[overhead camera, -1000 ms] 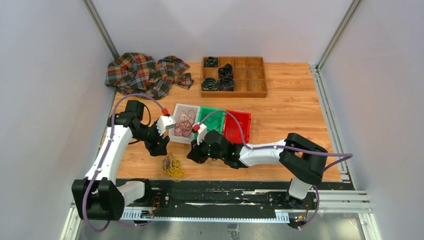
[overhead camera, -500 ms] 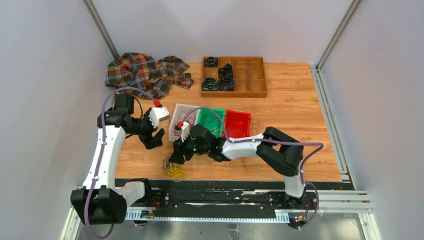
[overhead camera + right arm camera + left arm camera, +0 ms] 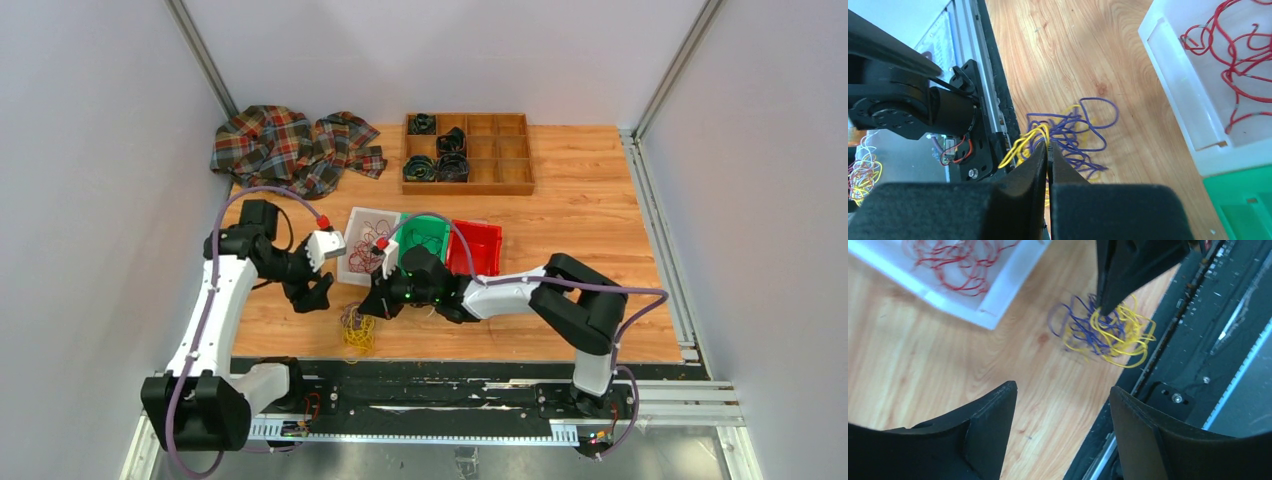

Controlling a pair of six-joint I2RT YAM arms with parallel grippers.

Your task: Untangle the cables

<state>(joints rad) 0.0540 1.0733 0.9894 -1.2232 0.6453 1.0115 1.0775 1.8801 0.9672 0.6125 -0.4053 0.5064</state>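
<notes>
The right end effector (image 3: 1049, 150) is clenched on the yellow and purple cables (image 3: 1068, 131), a tangle at the near edge of the wooden surface (image 3: 1073, 55). The left end effector (image 3: 1062, 392) hangs released nearby, beside a white bin (image 3: 1008, 285) holding red cables (image 3: 955, 265).

the tabletop (image 3: 290, 335) lies open left of the cable tangle (image 3: 1103, 332); the white bin (image 3: 998, 292) hems it behind, the black rail (image 3: 1168, 355) in front, and the right gripper (image 3: 1104, 310) stands over it.
</notes>
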